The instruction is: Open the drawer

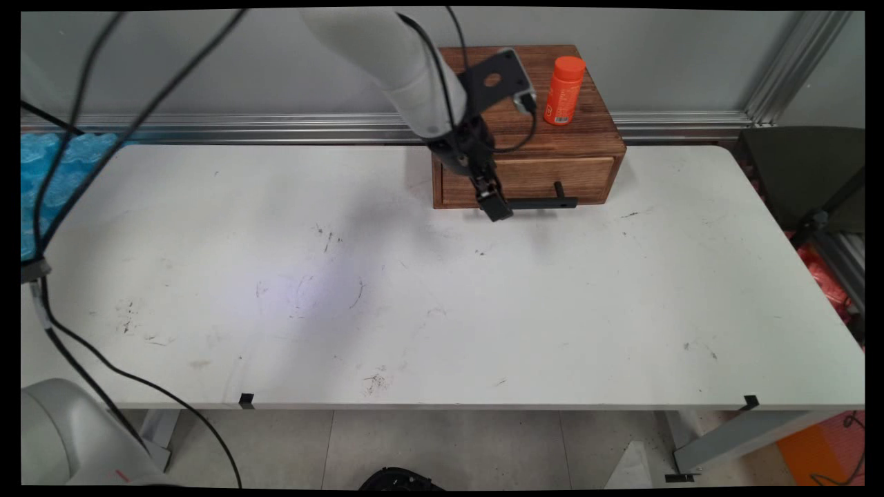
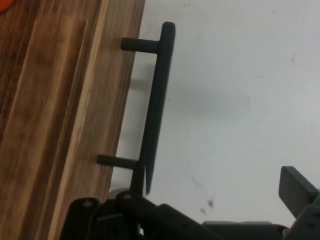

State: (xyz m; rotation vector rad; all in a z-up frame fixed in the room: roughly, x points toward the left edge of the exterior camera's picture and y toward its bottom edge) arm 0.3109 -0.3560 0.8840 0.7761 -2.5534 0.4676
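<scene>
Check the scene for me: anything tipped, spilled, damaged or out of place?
Nothing stands out. The orange bottle stands upright on the wooden drawer box, the drawer looks shut, and the end effector sits at the left end of its black handle.

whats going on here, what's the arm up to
The arm's gripper is down at the front of a small wooden drawer box at the back of the white table, right by the left end of the drawer's black bar handle. Its fingers look open, but the handle isn't between them. The drawer looks closed. An orange bottle stands on top of the box.
</scene>
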